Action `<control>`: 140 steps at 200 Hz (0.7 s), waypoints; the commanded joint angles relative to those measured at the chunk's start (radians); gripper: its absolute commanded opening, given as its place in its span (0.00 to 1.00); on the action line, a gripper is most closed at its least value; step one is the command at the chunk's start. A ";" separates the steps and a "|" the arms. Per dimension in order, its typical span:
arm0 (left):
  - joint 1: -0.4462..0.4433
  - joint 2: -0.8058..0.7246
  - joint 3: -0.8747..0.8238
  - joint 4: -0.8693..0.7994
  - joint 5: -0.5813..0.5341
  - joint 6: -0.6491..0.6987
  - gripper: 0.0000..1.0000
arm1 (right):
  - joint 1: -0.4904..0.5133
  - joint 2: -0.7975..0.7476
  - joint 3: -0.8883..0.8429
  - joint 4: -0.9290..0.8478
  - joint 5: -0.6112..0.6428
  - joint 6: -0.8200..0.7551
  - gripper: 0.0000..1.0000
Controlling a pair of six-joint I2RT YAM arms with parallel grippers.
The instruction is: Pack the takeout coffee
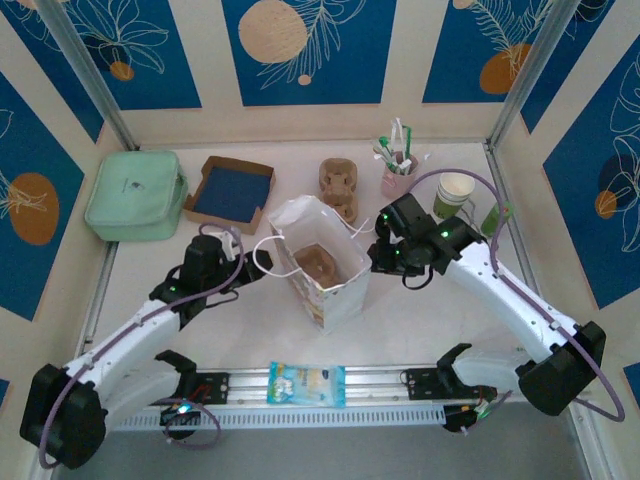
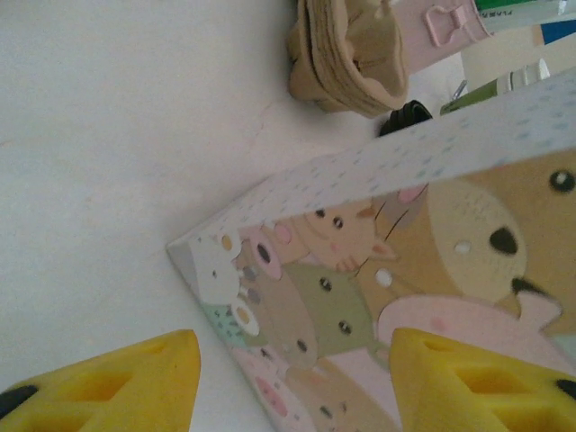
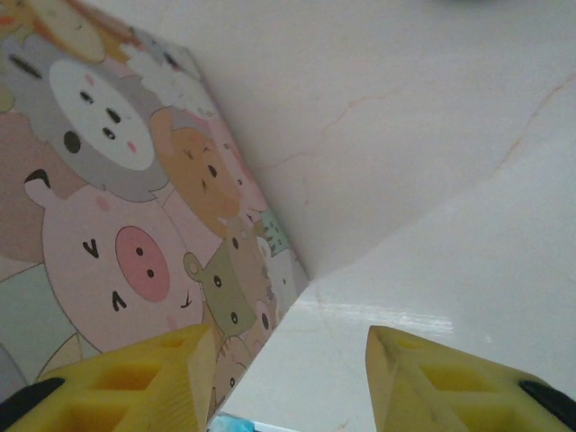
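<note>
- Takeout coffee: a small paper cup, cream above and green below (image 1: pixel 455 195), stands at the far right of the white counter (image 1: pixel 420 330), between a pink cup of stirrers (image 1: pixel 397 182) and a slim green tube (image 1: pixel 495 217). Nothing touches it, and it is not yet packed.
- White paper bag printed with cartoon animals (image 1: pixel 335 290): upright and open at the counter's centre, with a brown cardboard piece (image 1: pixel 320 262) already inside.
- Left claw (image 1: pixel 232 262): fingers apart, empty, just beside the bag's left side.
- Right claw (image 1: pixel 380 255): fingers apart, empty, just beside the bag's right side, nearer the cup.
- Remaining, by judgement: grasp the cup, carry it over the bag's mouth and lower it in upright.
</note>
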 commanded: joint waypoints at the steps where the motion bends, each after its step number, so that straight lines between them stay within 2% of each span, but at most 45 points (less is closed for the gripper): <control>1: -0.008 0.043 0.066 0.076 0.014 0.005 0.58 | 0.046 0.001 -0.017 0.049 -0.016 0.061 0.48; 40: -0.004 0.140 0.158 0.086 0.018 0.031 0.58 | 0.114 0.021 -0.029 0.086 0.006 0.110 0.47; 101: 0.004 0.240 0.272 0.088 0.030 0.057 0.57 | 0.147 0.044 -0.050 0.138 -0.003 0.151 0.47; 140: 0.010 0.263 0.309 0.074 0.040 0.066 0.57 | 0.142 0.054 0.003 0.051 0.074 0.147 0.47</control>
